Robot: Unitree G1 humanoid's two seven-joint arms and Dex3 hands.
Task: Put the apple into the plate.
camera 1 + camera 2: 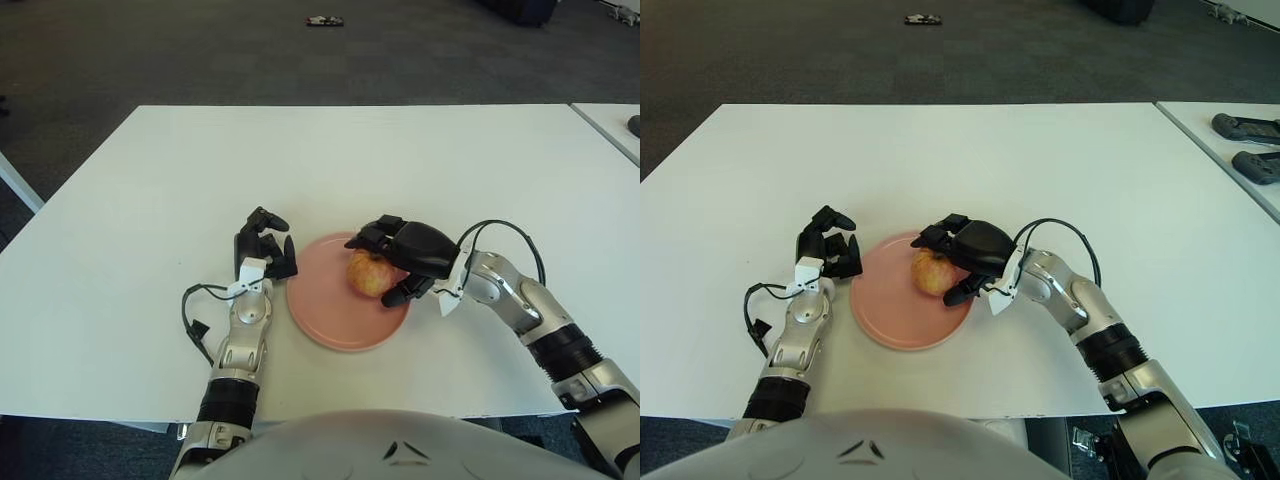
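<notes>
A white desk (330,160) is standing on dark grey carpet (200,50). A second white desk (1230,150) is sitting just beyond its right edge, carrying two dark objects (1250,145).

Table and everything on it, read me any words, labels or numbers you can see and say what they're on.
None can be read: the table, pink plate, apple, right hand around it, and left hand beside the plate's left rim show no text.

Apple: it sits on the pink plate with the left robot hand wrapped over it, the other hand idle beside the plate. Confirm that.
Not quite. The right robot hand covers the apple on the pink plate, as the left eye view shows. The left robot hand is the idle one, beside the plate's left rim.
</notes>
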